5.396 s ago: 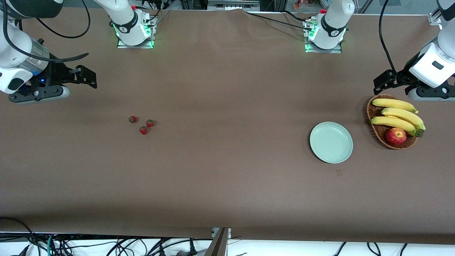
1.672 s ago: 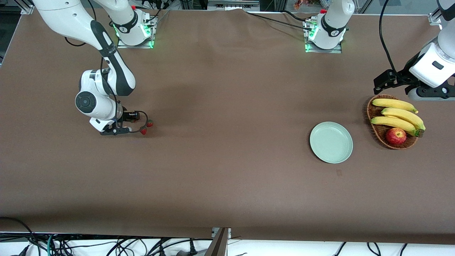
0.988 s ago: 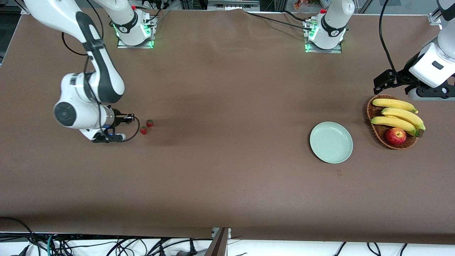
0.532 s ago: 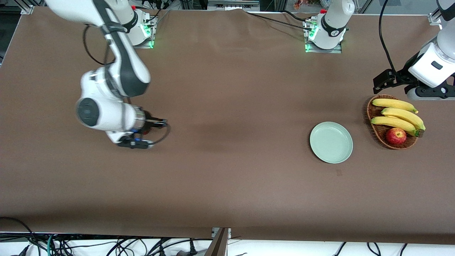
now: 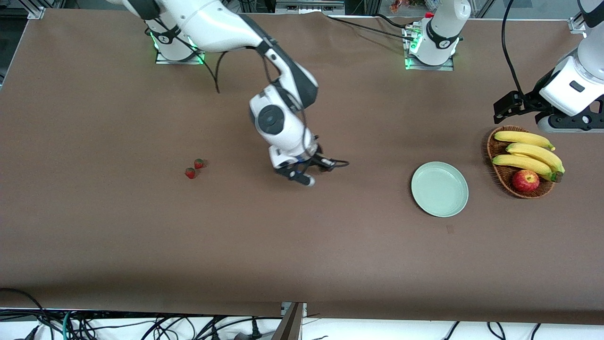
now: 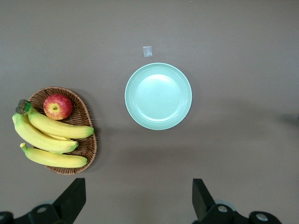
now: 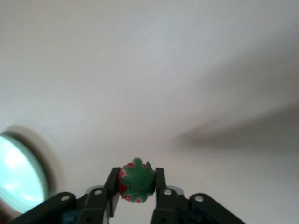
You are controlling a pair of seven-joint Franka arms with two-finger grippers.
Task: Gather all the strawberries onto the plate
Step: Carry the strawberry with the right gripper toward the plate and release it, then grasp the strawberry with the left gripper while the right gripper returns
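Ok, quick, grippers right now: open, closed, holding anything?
Left gripper: open, empty, waiting above the wicker basket.
Right gripper: shut on a strawberry, over the table between the other berries and the plate.

Robotics lab. Two white arms bolted on metal base plates (image 5: 179, 57) with green status lights, brown-covered bench (image 5: 302, 245), loose cables (image 5: 94, 326) along bench edge, aluminium framing (image 5: 35, 7) at corner.

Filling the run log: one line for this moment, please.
right gripper: shut on strawberry, over table | left gripper: open, waiting | plate: empty | two strawberries on table
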